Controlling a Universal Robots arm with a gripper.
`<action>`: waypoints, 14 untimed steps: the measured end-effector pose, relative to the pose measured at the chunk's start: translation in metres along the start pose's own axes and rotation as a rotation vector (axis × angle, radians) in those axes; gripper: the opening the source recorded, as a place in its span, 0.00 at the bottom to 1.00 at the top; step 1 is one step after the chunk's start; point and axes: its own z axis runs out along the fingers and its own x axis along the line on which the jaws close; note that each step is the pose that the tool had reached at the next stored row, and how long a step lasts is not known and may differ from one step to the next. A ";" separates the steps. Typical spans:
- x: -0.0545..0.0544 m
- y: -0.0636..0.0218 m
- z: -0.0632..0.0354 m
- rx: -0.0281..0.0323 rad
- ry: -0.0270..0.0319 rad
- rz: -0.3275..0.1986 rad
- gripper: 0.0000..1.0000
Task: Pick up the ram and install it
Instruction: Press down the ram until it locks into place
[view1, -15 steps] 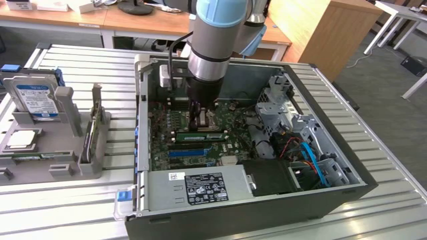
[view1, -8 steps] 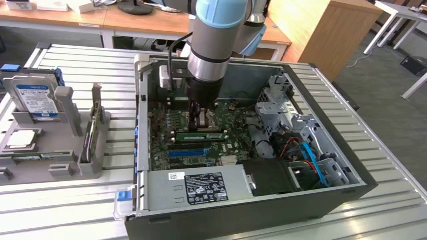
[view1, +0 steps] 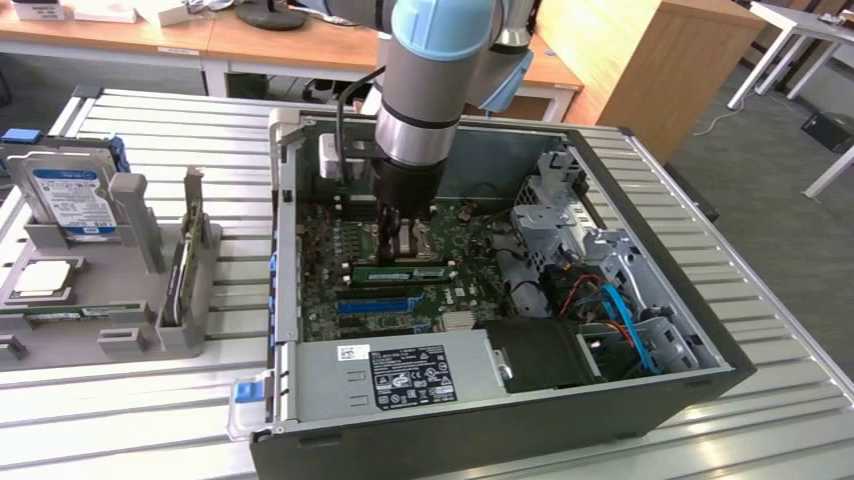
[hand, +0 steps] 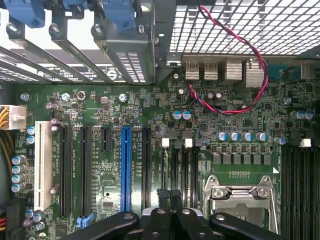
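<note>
In the exterior view, an open computer case (view1: 641, 400) lies on a slatted metal tabletop (view1: 787, 330). The robot arm (view1: 420, 100) reaches straight down into the case, and its claw (view1: 400, 245) is low over the green motherboard (view1: 334, 285). The ram (view1: 407, 272), a long green stick with a white label, sits just below the claw, lying across the board, close above a blue slot (view1: 380, 303). I cannot tell from here if the claw touches it. At the exterior view's left, a grey holder (view1: 134, 290) carries a hard drive (view1: 67, 200) with a blue label. A power supply (view1: 400, 375) is at the near wall of the case.

In the wrist view, the claw (hand: 170, 197) has its fingers (hand: 162, 196) together, the black tips pressed side by side with no gap. They are just above the memory slots (hand: 182, 170), beside the metal processor socket (hand: 240, 200). A long blue slot (hand: 125, 167) stands parallel to several black slots. A red and black wire (hand: 250, 70) loops over the board.
</note>
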 end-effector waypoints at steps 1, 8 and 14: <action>0.000 0.0000 0.0002 -0.0001 0.0001 0.000 0.11; 0.000 0.0000 0.0022 0.0000 0.0000 0.000 0.11; 0.000 0.0000 0.0036 -0.0001 0.0002 0.000 0.11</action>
